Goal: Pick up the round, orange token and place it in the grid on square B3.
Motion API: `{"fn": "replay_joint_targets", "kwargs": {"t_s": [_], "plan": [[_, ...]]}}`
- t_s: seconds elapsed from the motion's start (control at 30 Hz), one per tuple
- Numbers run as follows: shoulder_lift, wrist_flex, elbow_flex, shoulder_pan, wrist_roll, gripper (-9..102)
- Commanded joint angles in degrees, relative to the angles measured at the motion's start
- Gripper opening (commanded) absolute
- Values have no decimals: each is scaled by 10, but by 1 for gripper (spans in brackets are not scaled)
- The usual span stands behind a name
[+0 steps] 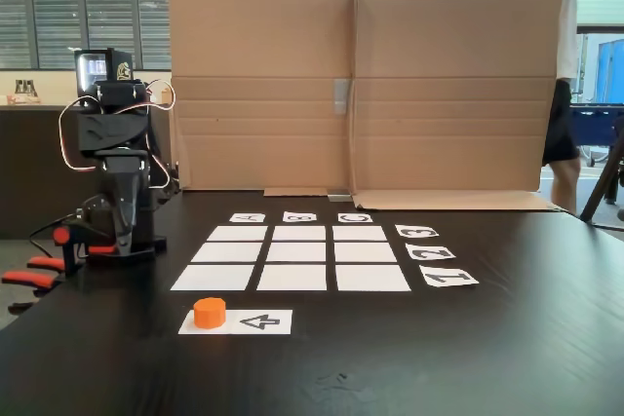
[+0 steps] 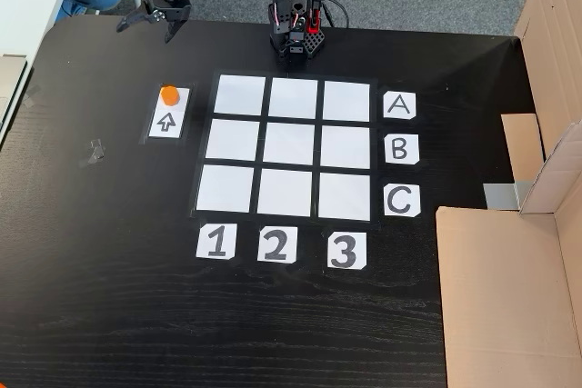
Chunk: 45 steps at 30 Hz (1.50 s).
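The orange token (image 1: pixel 210 312) (image 2: pixel 169 94) stands on one end of a white strip printed with a black arrow (image 1: pixel 261 321) (image 2: pixel 166 121), beside the grid (image 1: pixel 292 258) (image 2: pixel 289 145). Square B3 (image 1: pixel 299 233) (image 2: pixel 346 146) is bare white, the middle square in the column next to the A B C labels. In a fixed view, my gripper (image 2: pixel 145 32) hangs above the table edge, beyond the token, open and holding nothing. My arm (image 1: pixel 112 133) reaches out sideways from its base at the left in a fixed view.
A cardboard wall (image 1: pixel 361 85) (image 2: pixel 509 288) closes off the table side beyond the A B C labels. Orange clamps (image 1: pixel 39 270) grip the table edge near the arm base (image 2: pixel 296 41). A person (image 1: pixel 565 56) stands behind the cardboard. The dark table (image 2: pixel 109 252) around the grid holds the label cards and the arrow strip.
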Motion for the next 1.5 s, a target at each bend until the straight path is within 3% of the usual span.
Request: {"fn": "replay_joint_targets", "kwargs": {"t_s": [0.0,0.2,0.73,1.17,1.47], "plan": [[-3,5,-24,-11,-27,69],[-22,7,-33,-23,-94,77],[-112,0,-88,-65,-201,77],[-153,-4,-112,-76,-362,78],[-191,2,-130,-105,-381,78]]}}
